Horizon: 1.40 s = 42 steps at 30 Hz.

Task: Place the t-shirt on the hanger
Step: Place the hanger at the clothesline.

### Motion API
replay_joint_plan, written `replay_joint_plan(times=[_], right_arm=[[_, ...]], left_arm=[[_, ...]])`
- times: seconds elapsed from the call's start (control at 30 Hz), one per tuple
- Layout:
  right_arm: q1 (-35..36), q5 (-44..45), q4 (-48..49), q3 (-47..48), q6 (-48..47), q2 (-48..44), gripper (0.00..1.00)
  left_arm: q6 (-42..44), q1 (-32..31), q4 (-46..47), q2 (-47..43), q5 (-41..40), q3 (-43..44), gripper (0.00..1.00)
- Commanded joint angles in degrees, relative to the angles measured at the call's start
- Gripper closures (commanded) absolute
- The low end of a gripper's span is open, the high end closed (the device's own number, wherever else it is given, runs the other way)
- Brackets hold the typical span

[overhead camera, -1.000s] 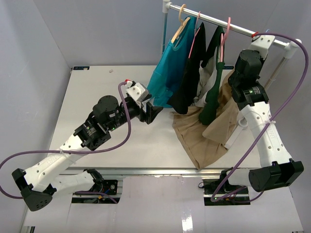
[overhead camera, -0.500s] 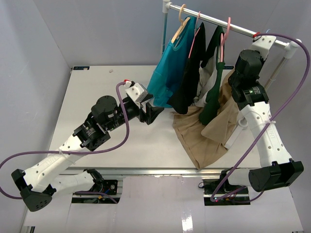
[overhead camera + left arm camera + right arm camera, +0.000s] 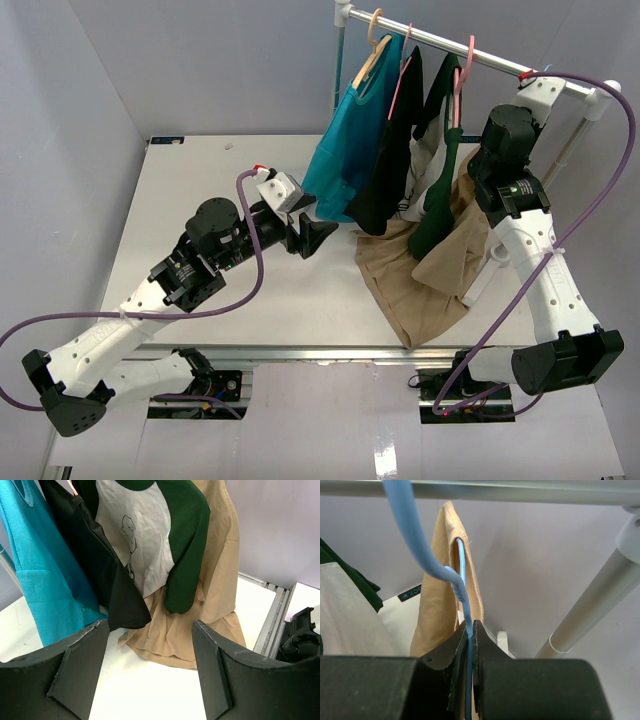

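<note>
1. White tabletop [image 3: 200,180] fills mid-frame from above; tan t-shirt [image 3: 400,285] hangs right of centre, hem pooled on it.
2. Left wrist: left tool [image 3: 150,627] spread wide apart, gripping nothing; t-shirt mid-frame behind the green sleeve [image 3: 185,555].
3. Right wrist: right tool [image 3: 470,627] clamped together on the light-blue hanger [image 3: 415,540], t-shirt draped over its wire, upper centre-left.

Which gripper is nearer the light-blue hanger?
Right. The right gripper is shut on the hanger itself; the left gripper hangs open over the table, well apart from it.
</note>
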Motion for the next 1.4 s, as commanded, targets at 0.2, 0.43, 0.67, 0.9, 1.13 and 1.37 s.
replay_joint_plan(times=[0.2,0.43,0.67,0.9,1.13,1.37], right_arm=[[0.0,3.73,4.14,1.54,3.27,-0.48,0.92],[0.94,5.58,4.76,-0.02,2.5,-1.64,0.9],[1.13,7.39,3.98,0.98,3.17,-0.64,0.92],[1.55,8.81,5.98,1.56,1.74,0.39,0.92],[3.55,12.54,3.2,4.94,0.05,3.16,0.65],[3.57,10.93,5.0,2.68,0.34,1.37,0.56]], left_arm=[[-0.46,-0.12,0.43,-1.93,1.43,-0.07,0.22],[-0.66,-0.31,0.45,-2.41,2.2,-0.32,0.22],[-2.44,-0.56,0.94,-3.0,2.68,-0.48,0.22],[-2.17,-1.17,0.87,-4.98,2.8,-1.08,0.22],[-1.79,-1.38,0.66,-6.56,3.11,-1.3,0.21],[-1.35,-1.61,0.87,-7.27,2.12,-1.62,0.21]])
